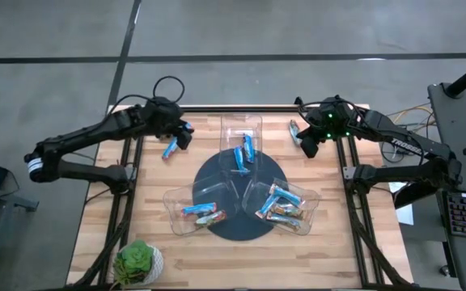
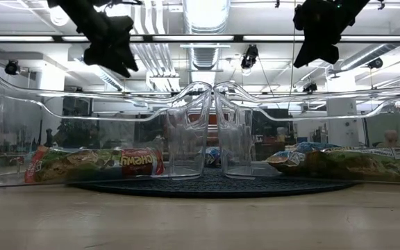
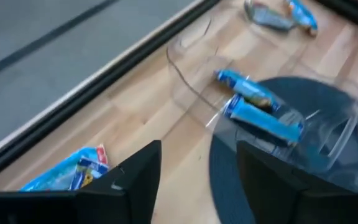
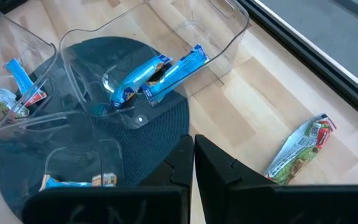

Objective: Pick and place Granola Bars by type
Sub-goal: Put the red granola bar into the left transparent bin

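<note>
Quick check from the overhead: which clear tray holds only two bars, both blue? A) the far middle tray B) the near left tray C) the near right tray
A: the far middle tray holds just two blue bars; the other two trays show mixed wrappers.

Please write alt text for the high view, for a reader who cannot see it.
Seen from above, three clear trays holding wrapped bars sit around a dark round mat on a wooden table. The left end effector is by a loose blue bar; the right end effector is by another bar. A small plant stands at the near left corner.
</note>
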Robot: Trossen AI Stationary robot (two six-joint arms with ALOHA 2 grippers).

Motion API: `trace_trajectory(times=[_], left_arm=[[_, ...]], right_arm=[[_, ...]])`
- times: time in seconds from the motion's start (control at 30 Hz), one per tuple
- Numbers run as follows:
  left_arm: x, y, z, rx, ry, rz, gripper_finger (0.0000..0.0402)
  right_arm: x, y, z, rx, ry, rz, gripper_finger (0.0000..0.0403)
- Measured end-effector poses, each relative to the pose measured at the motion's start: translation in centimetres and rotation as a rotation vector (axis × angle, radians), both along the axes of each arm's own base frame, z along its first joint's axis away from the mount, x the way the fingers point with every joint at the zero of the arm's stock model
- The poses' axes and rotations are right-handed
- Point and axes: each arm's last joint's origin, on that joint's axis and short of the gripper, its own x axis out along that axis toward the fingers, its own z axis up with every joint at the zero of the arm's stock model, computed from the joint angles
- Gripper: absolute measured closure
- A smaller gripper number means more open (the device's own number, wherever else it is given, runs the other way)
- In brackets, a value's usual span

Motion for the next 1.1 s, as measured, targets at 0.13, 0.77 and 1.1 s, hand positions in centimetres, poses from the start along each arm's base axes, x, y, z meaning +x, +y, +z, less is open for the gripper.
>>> trace_trajectory(times=[0.13,0.77,1.1], left_arm=[[0.2,0.1,-0.6,-0.020,0.053,0.004,0.0205],[1.0,1.5,-5.9,-0.179,0.484,0.164,0.0204],[1.2,3.7,-8.4,-0.270,0.600,0.228,0.0204]], right_arm=[[0.0,0.0,0.0,0.000,-0.001,0.000,0.0394],[0.0,0.0,0.0,0.011,-0.005,-0.010,0.0394],[0.0,0.0,0.0,0.012,-0.005,-0.009,0.0394]])
